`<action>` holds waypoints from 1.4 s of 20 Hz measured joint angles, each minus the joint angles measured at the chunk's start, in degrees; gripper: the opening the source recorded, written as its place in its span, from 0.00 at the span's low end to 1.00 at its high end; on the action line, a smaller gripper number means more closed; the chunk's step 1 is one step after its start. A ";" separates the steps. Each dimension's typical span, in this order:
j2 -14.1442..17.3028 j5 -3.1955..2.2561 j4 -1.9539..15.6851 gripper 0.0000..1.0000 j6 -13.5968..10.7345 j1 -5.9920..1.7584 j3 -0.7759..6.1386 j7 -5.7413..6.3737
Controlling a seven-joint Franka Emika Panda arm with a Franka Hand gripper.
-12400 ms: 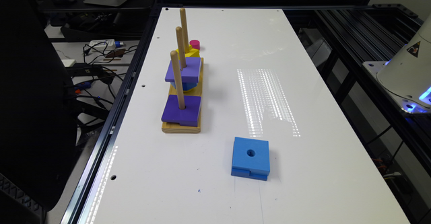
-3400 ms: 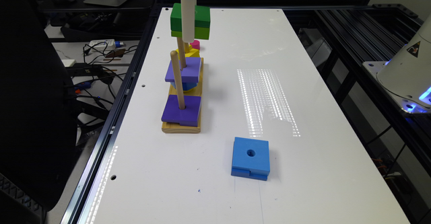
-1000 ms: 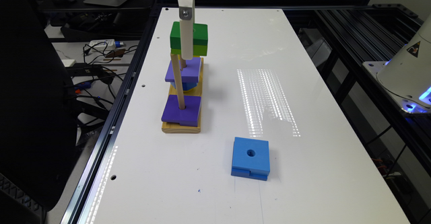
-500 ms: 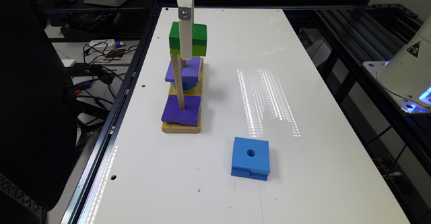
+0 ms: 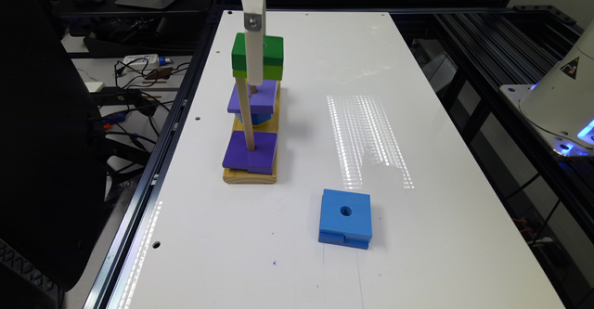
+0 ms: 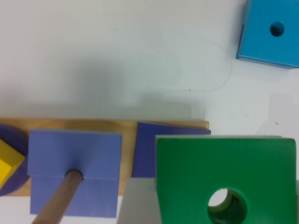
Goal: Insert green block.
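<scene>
Lowered since a second ago, green block (image 5: 258,56) rides clamped in my gripper (image 5: 253,70) above the pegboard (image 5: 250,175); its hole (image 6: 227,204) needs centring on a peg.

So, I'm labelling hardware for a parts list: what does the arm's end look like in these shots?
In the exterior view the gripper shows as a white housing at the frame's upper edge, with a flat, off-white bar hanging from it. A small metal fastener sits near the bar's upper end. No cables or markings are visible.
</scene>
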 joint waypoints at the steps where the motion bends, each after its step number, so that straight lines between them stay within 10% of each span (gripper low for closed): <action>1: 0.00 -0.02 0.01 0.00 0.02 0.00 0.00 0.00; 28: 0.15 -0.20 0.00 0.00 0.05 0.00 0.00 0.00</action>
